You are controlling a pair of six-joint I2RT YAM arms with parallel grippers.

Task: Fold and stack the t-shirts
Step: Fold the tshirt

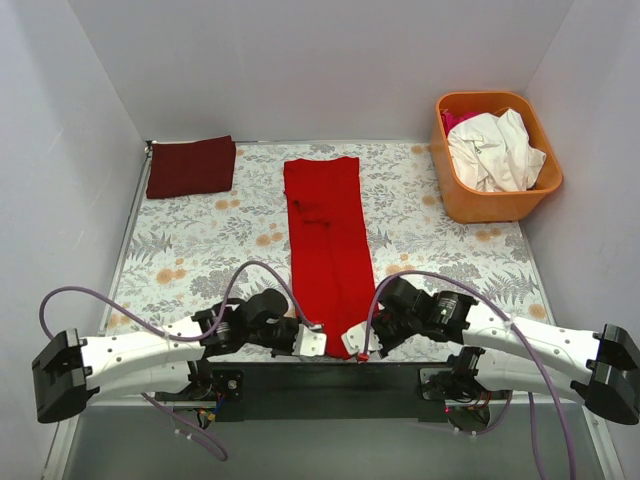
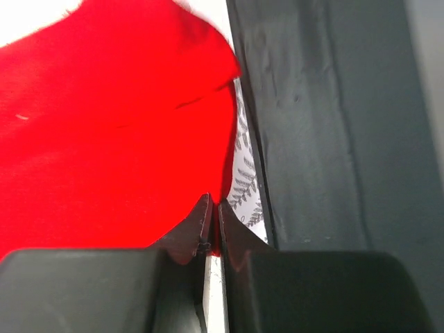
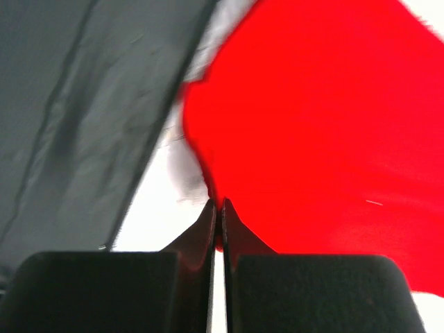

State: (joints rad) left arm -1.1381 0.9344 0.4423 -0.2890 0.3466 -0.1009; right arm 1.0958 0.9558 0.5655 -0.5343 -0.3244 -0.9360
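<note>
A bright red t-shirt (image 1: 327,245) lies folded into a long strip down the middle of the floral table. My left gripper (image 1: 318,343) is shut on its near left corner; in the left wrist view the red cloth (image 2: 104,132) is pinched between the jaws at my gripper (image 2: 214,208). My right gripper (image 1: 357,345) is shut on the near right corner, and the red cloth (image 3: 326,118) runs into my closed gripper (image 3: 218,207). A folded dark red t-shirt (image 1: 191,166) lies at the far left corner.
An orange basket (image 1: 500,200) at the far right holds a crumpled white garment (image 1: 495,150) and something pink. The table's dark near edge (image 2: 326,125) lies right beside both grippers. White walls enclose the table on three sides.
</note>
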